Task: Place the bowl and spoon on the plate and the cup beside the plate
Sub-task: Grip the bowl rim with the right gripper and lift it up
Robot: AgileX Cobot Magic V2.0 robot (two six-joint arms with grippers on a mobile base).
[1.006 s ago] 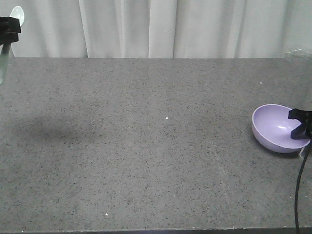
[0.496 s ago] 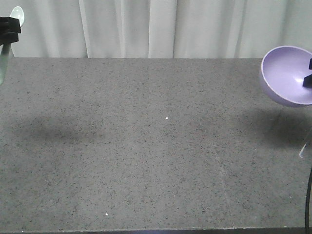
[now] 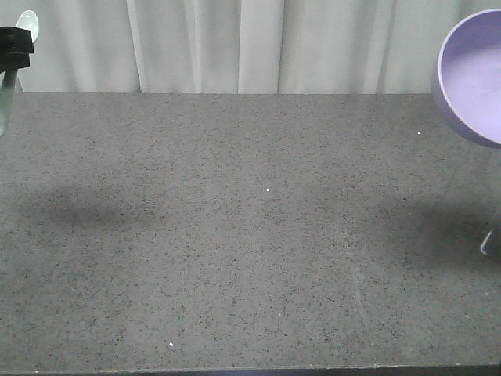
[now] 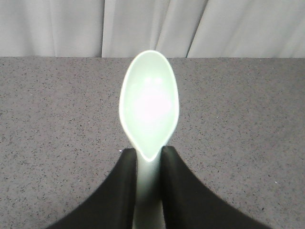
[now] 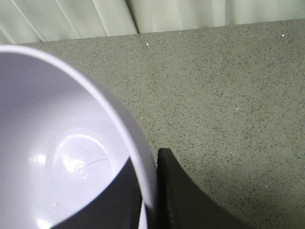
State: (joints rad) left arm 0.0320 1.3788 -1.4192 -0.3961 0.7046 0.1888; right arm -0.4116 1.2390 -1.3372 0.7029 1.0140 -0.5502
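Observation:
The lavender bowl point(image 3: 473, 78) hangs high at the far right of the front view, tipped so its opening faces the camera. My right gripper point(image 5: 147, 191) is shut on its rim, one finger inside the bowl point(image 5: 57, 143) and one outside. At the far left my left gripper point(image 3: 16, 43) is held up in the air, shut on the mint-green spoon point(image 3: 27, 22). In the left wrist view the spoon point(image 4: 148, 105) points its oval head away from the left gripper point(image 4: 148, 157), the handle pinched between both fingers. The plate and the cup are out of view.
A grey speckled table point(image 3: 250, 235) fills the front view, with a white curtain point(image 3: 235, 47) behind its far edge. Soft shadows lie on the left and right parts of the table.
My right gripper has lifted the bowl from the table at the right up to the top right, tipping it toward the camera. The left gripper and spoon have not moved.

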